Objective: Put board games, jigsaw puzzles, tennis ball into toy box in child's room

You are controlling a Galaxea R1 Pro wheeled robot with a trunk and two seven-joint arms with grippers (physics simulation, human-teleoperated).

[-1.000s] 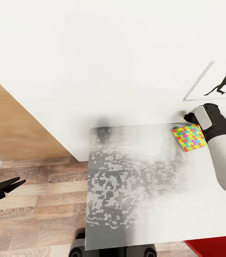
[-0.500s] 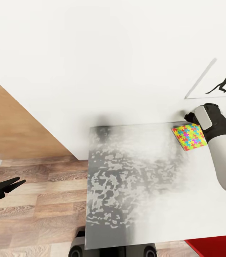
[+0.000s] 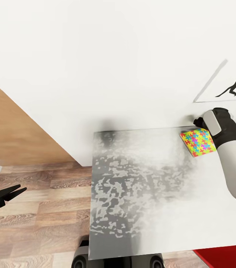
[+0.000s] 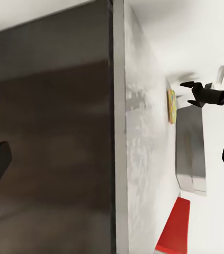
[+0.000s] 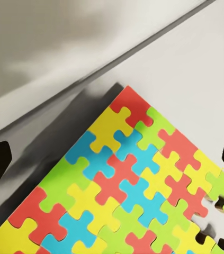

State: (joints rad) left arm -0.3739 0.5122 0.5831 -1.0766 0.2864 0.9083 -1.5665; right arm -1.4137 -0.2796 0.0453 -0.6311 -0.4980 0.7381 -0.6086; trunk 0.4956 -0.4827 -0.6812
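Jigsaw puzzle (image 3: 198, 143) flat on table (image 3: 140, 193), right of centre in head view, near table's far edge by white wall (image 3: 95, 56). Right gripper (image 3: 199, 121) just above puzzle's far corner, upper right; fingers spread wide in left wrist view, nothing held. In right wrist view, puzzle (image 5: 138, 196) lies between dark finger tips at frame edges. Left gripper (image 3: 15, 191) low at left edge over wood floor (image 3: 40, 219), tips apart, empty. Red object (image 3: 226, 257) at bottom right corner.

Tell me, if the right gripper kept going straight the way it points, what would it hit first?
Most likely the jigsaw puzzle lying flat on the table: the right gripper points down at it, jaws open, though the gap is unclear.
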